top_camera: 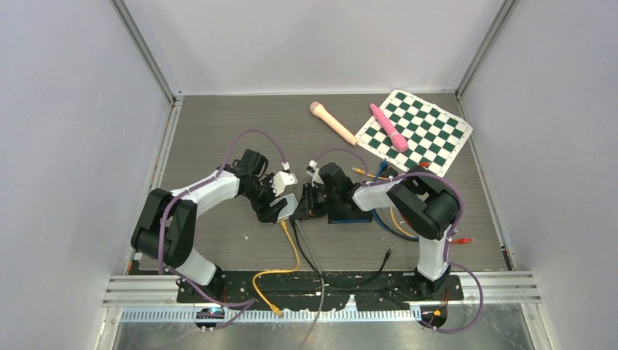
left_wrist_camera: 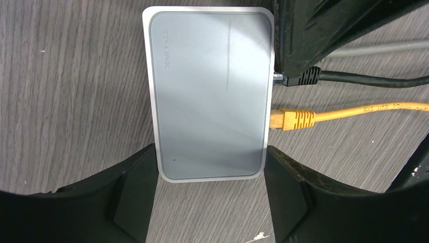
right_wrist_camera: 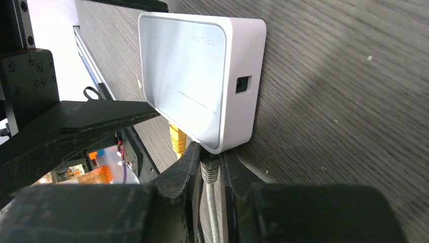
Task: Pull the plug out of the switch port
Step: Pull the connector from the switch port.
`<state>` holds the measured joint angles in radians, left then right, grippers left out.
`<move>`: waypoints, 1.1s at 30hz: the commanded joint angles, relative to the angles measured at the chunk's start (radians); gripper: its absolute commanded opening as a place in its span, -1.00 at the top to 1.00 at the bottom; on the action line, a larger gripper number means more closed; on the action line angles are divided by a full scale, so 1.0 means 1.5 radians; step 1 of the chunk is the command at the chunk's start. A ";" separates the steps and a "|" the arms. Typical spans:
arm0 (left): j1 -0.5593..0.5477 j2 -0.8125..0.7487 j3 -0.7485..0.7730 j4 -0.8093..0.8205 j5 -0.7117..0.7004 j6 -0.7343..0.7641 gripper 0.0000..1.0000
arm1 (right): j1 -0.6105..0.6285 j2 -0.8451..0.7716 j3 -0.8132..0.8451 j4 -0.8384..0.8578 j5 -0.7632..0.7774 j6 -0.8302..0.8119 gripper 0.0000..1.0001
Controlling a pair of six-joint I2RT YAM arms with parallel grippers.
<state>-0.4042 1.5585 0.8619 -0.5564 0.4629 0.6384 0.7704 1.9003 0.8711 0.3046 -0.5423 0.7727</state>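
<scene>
The white TP-Link switch (left_wrist_camera: pixel 210 91) lies flat on the grey wood-grain table. My left gripper (left_wrist_camera: pixel 210 197) has its black fingers (left_wrist_camera: pixel 286 195) pressed against both sides of the switch's near end. On the switch's port side sit a yellow plug (left_wrist_camera: pixel 293 119) and a black plug (left_wrist_camera: pixel 302 77). In the right wrist view, my right gripper (right_wrist_camera: pixel 210 162) is shut on a dark-booted plug (right_wrist_camera: pixel 210 171) with a grey cable. That plug's tip meets the switch (right_wrist_camera: pixel 192 76) at its corner, beside the yellow plug (right_wrist_camera: pixel 176 139). From above, both grippers meet at the switch (top_camera: pixel 290 206).
Yellow (top_camera: pixel 291 251), grey and black cables run from the switch toward the arm bases. A green checkerboard sheet (top_camera: pixel 426 135) with a pink stick (top_camera: pixel 388 126) lies at the back right, a beige stick (top_camera: pixel 333 122) beside it. Blue and yellow cables (top_camera: pixel 390 222) loop under the right arm.
</scene>
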 commanded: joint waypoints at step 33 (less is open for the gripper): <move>-0.001 -0.028 -0.044 0.047 0.031 -0.045 0.87 | -0.035 0.026 -0.016 0.080 -0.060 0.024 0.50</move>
<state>-0.4038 1.5188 0.8101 -0.4873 0.4652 0.5854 0.7265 1.9167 0.8284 0.4118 -0.6117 0.8120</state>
